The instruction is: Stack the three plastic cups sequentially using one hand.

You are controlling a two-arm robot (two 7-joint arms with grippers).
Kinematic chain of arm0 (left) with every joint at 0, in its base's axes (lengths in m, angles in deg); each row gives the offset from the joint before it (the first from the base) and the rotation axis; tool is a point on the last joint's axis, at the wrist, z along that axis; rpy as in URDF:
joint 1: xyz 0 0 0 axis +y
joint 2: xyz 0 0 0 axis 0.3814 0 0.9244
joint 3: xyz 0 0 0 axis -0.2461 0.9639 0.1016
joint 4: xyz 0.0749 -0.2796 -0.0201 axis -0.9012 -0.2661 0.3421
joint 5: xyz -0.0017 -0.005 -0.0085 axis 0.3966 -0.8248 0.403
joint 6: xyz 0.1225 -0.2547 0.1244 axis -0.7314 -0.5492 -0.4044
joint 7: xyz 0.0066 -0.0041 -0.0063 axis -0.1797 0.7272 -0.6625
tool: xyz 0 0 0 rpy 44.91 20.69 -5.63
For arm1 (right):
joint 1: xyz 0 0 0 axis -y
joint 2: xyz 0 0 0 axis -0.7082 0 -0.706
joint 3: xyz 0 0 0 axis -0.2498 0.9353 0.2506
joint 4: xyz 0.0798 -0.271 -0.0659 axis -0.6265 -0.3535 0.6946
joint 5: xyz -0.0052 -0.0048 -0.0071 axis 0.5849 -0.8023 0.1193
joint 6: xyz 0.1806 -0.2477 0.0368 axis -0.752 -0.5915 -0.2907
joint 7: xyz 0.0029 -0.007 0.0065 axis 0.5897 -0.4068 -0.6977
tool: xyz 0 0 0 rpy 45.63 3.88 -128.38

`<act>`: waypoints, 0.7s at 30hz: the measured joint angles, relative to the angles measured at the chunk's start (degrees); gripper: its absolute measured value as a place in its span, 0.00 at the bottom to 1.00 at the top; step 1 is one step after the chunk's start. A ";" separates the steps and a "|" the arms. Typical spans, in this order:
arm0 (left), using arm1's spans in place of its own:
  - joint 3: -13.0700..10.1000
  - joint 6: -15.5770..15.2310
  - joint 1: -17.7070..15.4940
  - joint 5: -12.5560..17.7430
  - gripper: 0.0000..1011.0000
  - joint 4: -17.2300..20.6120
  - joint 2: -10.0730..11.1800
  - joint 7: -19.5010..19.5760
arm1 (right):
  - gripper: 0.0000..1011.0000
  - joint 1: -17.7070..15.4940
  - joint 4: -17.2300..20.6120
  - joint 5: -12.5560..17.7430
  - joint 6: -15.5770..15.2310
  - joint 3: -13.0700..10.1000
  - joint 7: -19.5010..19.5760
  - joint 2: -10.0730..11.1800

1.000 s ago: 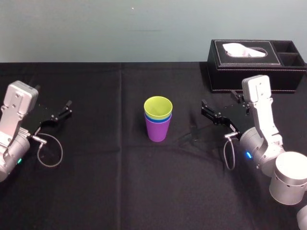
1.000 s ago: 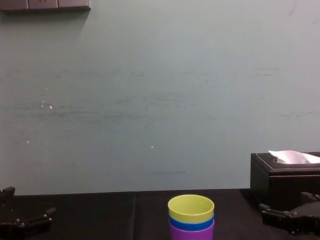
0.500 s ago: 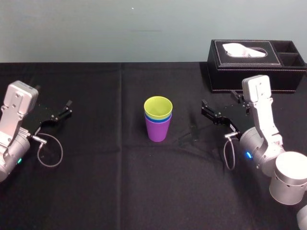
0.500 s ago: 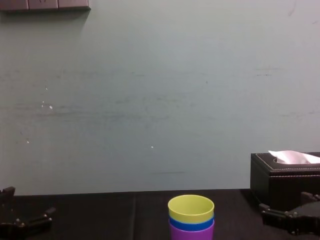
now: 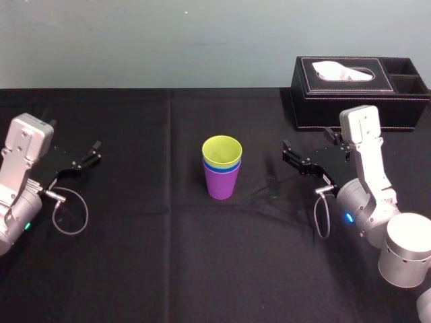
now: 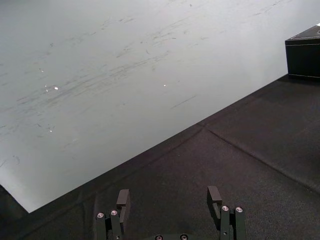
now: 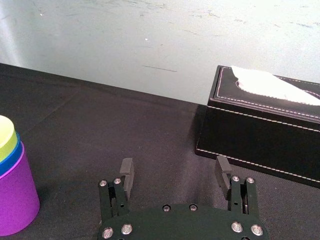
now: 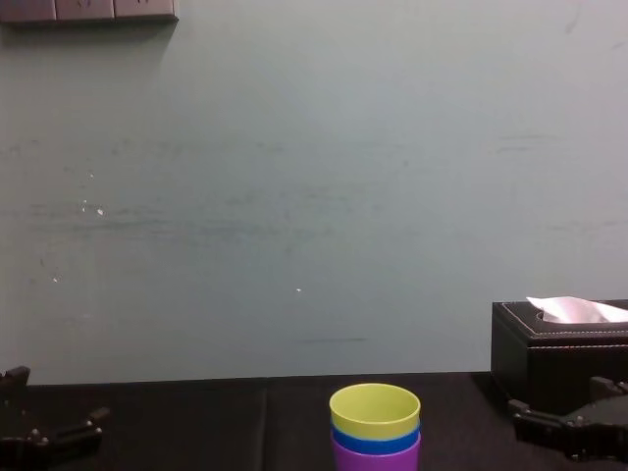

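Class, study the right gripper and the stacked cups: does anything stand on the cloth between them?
Nothing visible does. Bare black cloth lies between the open right gripper and the stack of cups; the tissue box sits farther back, off that line.

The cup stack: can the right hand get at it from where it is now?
Probably yes. The right hand is open beside the cup stack, with bare black cloth between them; the tissue box stands farther back.

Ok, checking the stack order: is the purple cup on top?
No, the yellow-green cup sits on top, with the purple cup at the bottom.
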 joint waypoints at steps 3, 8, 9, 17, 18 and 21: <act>0.00 0.00 0.00 0.00 1.00 0.00 0.00 0.00 | 0.99 0.00 0.00 0.00 0.00 0.00 0.00 0.00; 0.00 0.00 0.00 0.00 1.00 0.00 0.00 0.00 | 0.99 0.00 0.00 0.00 0.00 0.00 0.00 0.00; 0.00 0.00 0.00 0.00 1.00 0.00 0.00 0.00 | 0.99 0.00 0.00 0.00 0.00 0.00 0.00 0.00; 0.00 0.00 0.00 0.00 1.00 0.00 0.00 0.00 | 0.99 0.00 0.00 0.00 0.00 0.00 0.00 0.00; 0.00 0.00 0.00 0.00 1.00 0.00 0.00 0.00 | 0.99 0.00 0.00 0.00 0.00 0.00 0.00 0.00; 0.00 0.00 0.00 0.00 1.00 0.00 0.00 0.00 | 0.99 0.00 0.00 0.00 0.00 0.00 0.00 0.00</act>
